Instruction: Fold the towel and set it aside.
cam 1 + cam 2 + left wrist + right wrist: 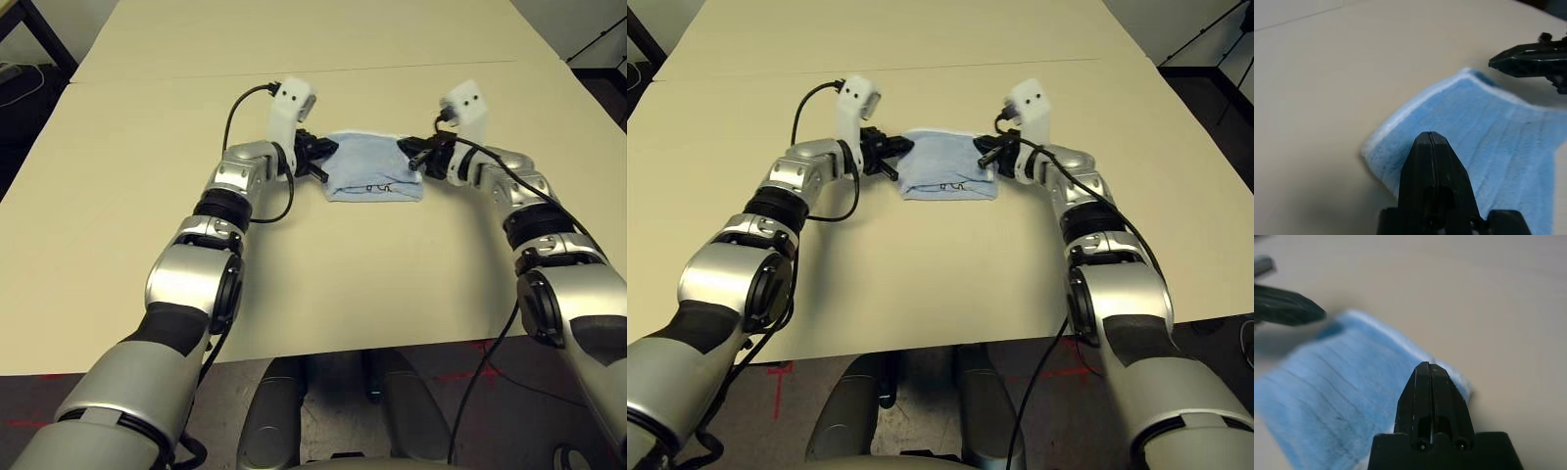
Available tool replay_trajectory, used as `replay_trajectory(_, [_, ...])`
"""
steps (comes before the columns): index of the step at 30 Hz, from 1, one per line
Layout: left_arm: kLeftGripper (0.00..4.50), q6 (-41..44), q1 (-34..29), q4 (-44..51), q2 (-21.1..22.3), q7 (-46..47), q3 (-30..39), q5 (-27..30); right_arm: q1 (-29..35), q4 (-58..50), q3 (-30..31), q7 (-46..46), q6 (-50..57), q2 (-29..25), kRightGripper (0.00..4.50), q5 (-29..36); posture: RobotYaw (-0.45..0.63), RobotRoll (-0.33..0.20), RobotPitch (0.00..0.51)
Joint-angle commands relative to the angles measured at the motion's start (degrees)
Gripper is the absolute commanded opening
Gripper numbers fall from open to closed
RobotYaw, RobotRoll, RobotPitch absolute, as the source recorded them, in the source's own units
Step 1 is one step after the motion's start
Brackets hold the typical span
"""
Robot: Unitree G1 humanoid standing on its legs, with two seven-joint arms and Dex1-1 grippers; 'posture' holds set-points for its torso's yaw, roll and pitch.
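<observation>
Left pincer (315,157) sits at the towel's left edge, its two black fingers (1432,171) pressed flat together with the towel's edge pinched between them. In the left wrist view the clenched tip hangs just over the near corner of the cloth, gripping it. A white block on that wrist stands up above the pincer, with a black cable looping from it back to the silver forearm.

Between the two arms lies the towel (373,164), a light-blue terry cloth on the beige worktop (137,196), a little beyond the middle of the surface. It is gathered into a compact, roughly rectangular bundle rather than spread flat. A white stitched edge (1415,105) runs along its far side, faint darker stripes cross the pile, and a small dark mark (377,186) shows on the near face, close to the front edge. The cloth rests on the worktop and both pincers hold its upper layer up.

On the towel's right edge is the right pincer (419,157), also clenched, fingers (1431,401) closed on the cloth. The right wrist view shows its tip just above the blue cloth's corner, with the other pincer's dark tip at the opposite end of the bundle. Both pincers point inward toward each other, roughly level, with the towel in the gap between them. A seam line crosses the worktop farther back
</observation>
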State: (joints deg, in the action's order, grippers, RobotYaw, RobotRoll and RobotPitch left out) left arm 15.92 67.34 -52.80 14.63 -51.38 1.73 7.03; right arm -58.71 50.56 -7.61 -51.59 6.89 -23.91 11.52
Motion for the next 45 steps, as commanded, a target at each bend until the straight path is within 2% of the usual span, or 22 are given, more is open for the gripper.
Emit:
replay_trajectory(1, [0.39, 4.75, -3.47, 8.51, 1.65, -4.95, 0.11, 3.34, 2.55, -4.80, -1.42, -4.43, 1.79, -1.87, 0.00, 3.33, 0.07, 0.000, 0.245])
replay_trajectory(3, [0.96, 6.21, -5.39, 12.93, 2.62, -5.31, 0.16, 4.33, 3.77, -7.42, -1.56, -6.42, 2.65, -2.89, 0.00, 4.60, 0.06, 0.000, 0.240])
replay_trajectory(4, [1.33, 7.44, -6.26, 15.04, 3.14, -5.45, 0.13, 4.83, 4.46, -8.76, -1.53, -7.42, 3.25, -3.40, 0.23, 5.20, 0.06, 0.000, 0.240])
replay_trajectory(7, [2.51, 10.85, -8.75, 20.83, 4.35, -5.82, -0.31, 6.33, 5.96, -11.79, -1.59, -8.62, 4.77, -4.36, 1.10, 6.60, 0.06, 0.000, 0.240])
replay_trajectory(12, [4.33, 19.13, -13.56, 31.25, 6.04, -5.06, -0.32, 9.49, 8.16, -15.55, -1.32, -8.74, 6.12, -5.26, 2.87, 7.55, 0.06, 0.000, 0.239])
replay_trajectory(13, [4.50, 21.10, -14.54, 33.14, 6.44, -4.78, -0.25, 10.20, 8.48, -16.13, -1.34, -8.55, 6.32, -5.25, 3.22, 7.68, 0.06, 0.000, 0.239])
replay_trajectory(16, [4.50, 27.40, -17.37, 37.88, 7.23, -3.06, 0.47, 12.59, 9.31, -17.83, -1.25, -7.93, 6.93, -5.05, 4.37, 8.06, 0.06, 0.000, 0.237])
replay_trajectory(17, [4.50, 29.09, -18.04, 38.98, 7.34, -2.28, 0.74, 13.25, 9.55, -18.33, -1.19, -7.77, 7.13, -4.99, 4.48, 8.17, 0.06, 0.000, 0.237])
replay_trajectory(22, [4.50, 35.85, -20.32, 40.87, 6.94, 2.59, 3.40, 16.46, 10.70, -21.11, -2.12, -7.82, 8.44, -3.87, 4.48, 10.79, 0.07, 0.000, 0.235])
replay_trajectory(26, [4.50, 26.27, -22.17, 39.57, 7.47, 3.39, 1.89, 13.61, 12.71, -22.86, -2.64, -9.30, 6.78, -3.87, 4.48, 12.48, 0.07, 0.000, 0.234])
replay_trajectory(31, [4.50, 13.90, -24.16, 37.04, 8.72, 2.88, -1.66, 8.59, 17.37, -24.01, -0.65, -12.87, 0.38, -5.31, 4.48, 10.26, 0.07, 0.000, 0.230])
replay_trajectory(34, [4.50, 9.73, -25.14, 35.95, 9.59, 1.66, -4.21, 6.42, 18.46, -24.80, -1.09, -12.12, 1.24, -5.32, 4.48, 10.95, 0.07, 0.000, 0.230])
replay_trajectory(39, [4.50, 6.32, -26.14, 34.41, 10.70, 0.20, -6.18, 4.63, 19.52, -26.60, -1.08, -11.15, 2.64, -5.51, 4.48, 11.26, 0.06, 0.000, 0.225])
replay_trajectory(45, [4.50, 4.07, -28.82, 37.07, 12.22, 1.30, -4.50, 5.06, 20.98, -26.79, -3.44, -4.48, 8.92, -4.58, 4.48, 12.94, 0.06, 0.000, 0.227])
